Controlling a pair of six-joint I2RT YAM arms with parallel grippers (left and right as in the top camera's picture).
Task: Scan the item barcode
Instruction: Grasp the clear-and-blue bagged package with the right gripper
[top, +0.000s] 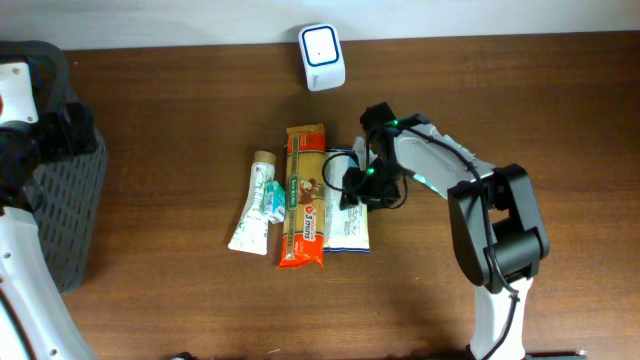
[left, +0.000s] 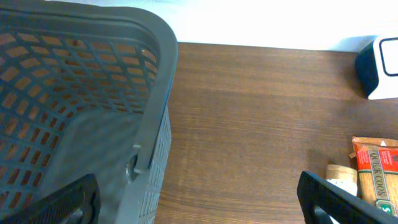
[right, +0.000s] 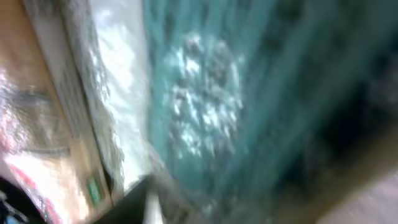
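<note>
Three items lie side by side mid-table: a white toothpaste tube (top: 255, 205), an orange pasta pack (top: 303, 195) and a white-and-blue packet (top: 349, 228). My right gripper (top: 358, 187) is down on the middle of that packet. The right wrist view is blurred and filled by the packet's teal wrapper (right: 205, 93), with one dark finger (right: 127, 205) at the bottom, so the jaw gap does not show. The white barcode scanner (top: 322, 45) stands at the back edge. My left gripper (left: 199, 202) hangs open and empty beside the basket, far left.
A grey mesh basket (top: 65, 200) stands at the table's left end, its rim (left: 158, 93) close to my left fingers. The scanner (left: 380, 65) and the pasta pack (left: 376, 168) show at the right of the left wrist view.
</note>
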